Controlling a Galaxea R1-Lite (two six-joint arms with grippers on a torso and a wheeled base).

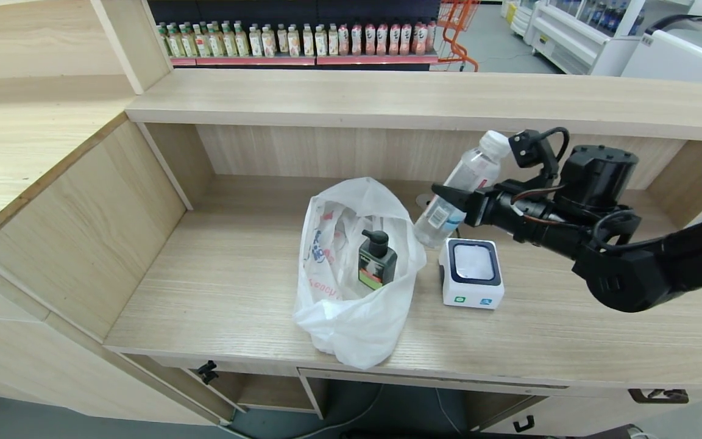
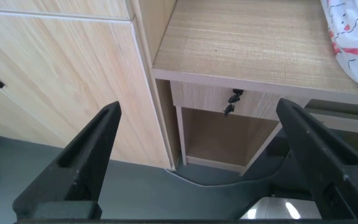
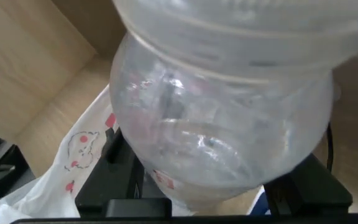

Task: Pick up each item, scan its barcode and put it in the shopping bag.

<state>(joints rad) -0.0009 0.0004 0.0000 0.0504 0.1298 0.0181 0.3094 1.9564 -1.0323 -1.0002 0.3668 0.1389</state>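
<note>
**A:** Water bottle point(image 1: 471, 174) is hanging tilted above the scanner point(image 1: 471, 272), beside the bag point(image 1: 351, 274); right gripper point(image 1: 450, 200) is clamping its lower body.

**B:** Risk?

**A:** Barcode prob. isn't facing down at the scanner, so no read. Bag mouth is sagging, so btl could be snagging on it at drop. FYI left gripper point(image 2: 201, 158) is hanging wide open in front of the counter point(image 2: 260, 37).

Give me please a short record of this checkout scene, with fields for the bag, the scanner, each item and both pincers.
surface: wooden counter
shopping bag: white plastic, open, standing on the counter
item in the bag: dark pump bottle, upright
barcode scanner: on the counter, to the right of the bag
item in hand: clear water bottle, tilted, white cap up, above the counter behind the scanner
right pincer: shut on the water bottle
left pincer: open, low, before the counter's front edge
</note>
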